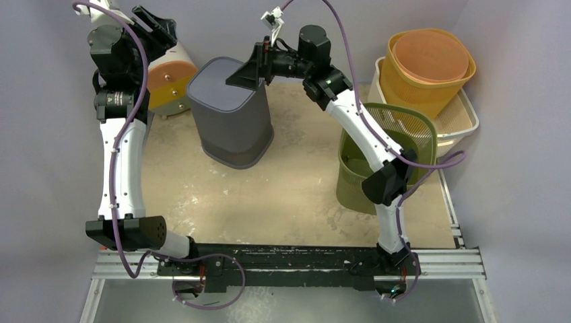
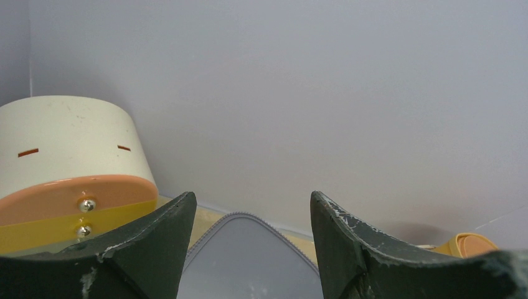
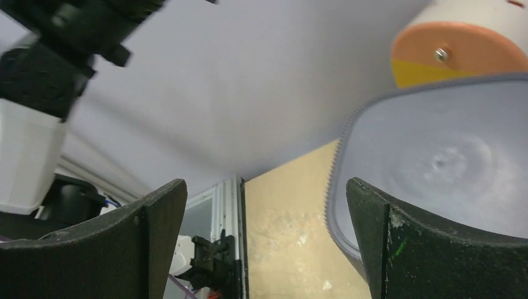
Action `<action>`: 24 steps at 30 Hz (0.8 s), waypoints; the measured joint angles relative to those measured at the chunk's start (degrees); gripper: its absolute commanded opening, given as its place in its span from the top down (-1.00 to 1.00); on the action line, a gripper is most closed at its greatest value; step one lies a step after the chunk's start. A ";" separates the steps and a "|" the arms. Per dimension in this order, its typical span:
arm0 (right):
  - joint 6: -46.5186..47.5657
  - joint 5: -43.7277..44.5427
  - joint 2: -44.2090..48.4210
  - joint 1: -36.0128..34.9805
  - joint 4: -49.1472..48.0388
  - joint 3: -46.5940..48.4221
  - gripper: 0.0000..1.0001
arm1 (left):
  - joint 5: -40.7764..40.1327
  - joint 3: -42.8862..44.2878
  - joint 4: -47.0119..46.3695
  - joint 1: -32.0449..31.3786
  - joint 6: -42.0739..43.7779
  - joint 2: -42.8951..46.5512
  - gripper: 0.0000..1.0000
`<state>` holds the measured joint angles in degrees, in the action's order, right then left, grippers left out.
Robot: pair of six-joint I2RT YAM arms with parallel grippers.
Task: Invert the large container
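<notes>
— Grey container [image 1: 232,124] and your two grippers: how do they stand at this moment?

— My right gripper [image 1: 237,79] is spread wide and holds nothing. It hangs at the back right corner of the container's top. In the right wrist view one finger [image 3: 405,249] is just beside the ribbed edge of the container, but I cannot tell if it touches. My left gripper [image 1: 156,28] is only partly open and also empty. It is raised high at the back left, well apart from the container.

— And the container itself, where is it?

— It stands on the table [image 1: 269,202], in the back middle, between my two arms. Its closed flat base faces up and its wider rim is down on the table surface, so it is upside down.

— What is around it?

— On its left, near my left gripper, a cream drum [image 1: 168,77] with an orange and yellow end lies on its side. On the right, partly under my right arm, there is a green mesh basket [image 1: 353,182]. Behind that one, a yellow basket [image 1: 404,87] with an orange bowl [image 1: 431,57] inside it sits in a white tray [image 1: 468,118] at the back right corner.
</notes>
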<state>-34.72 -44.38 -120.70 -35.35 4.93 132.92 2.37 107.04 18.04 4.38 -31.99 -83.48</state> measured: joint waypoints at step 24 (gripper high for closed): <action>14.47 37.09 27.30 5.03 6.49 -25.05 -1.00 | 8.09 -8.70 0.35 -21.40 -0.83 0.07 -0.21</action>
<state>-20.25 -7.29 -93.41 -30.33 11.42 107.87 10.46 98.35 18.39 -17.02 -32.82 -83.42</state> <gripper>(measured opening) 0.998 0.608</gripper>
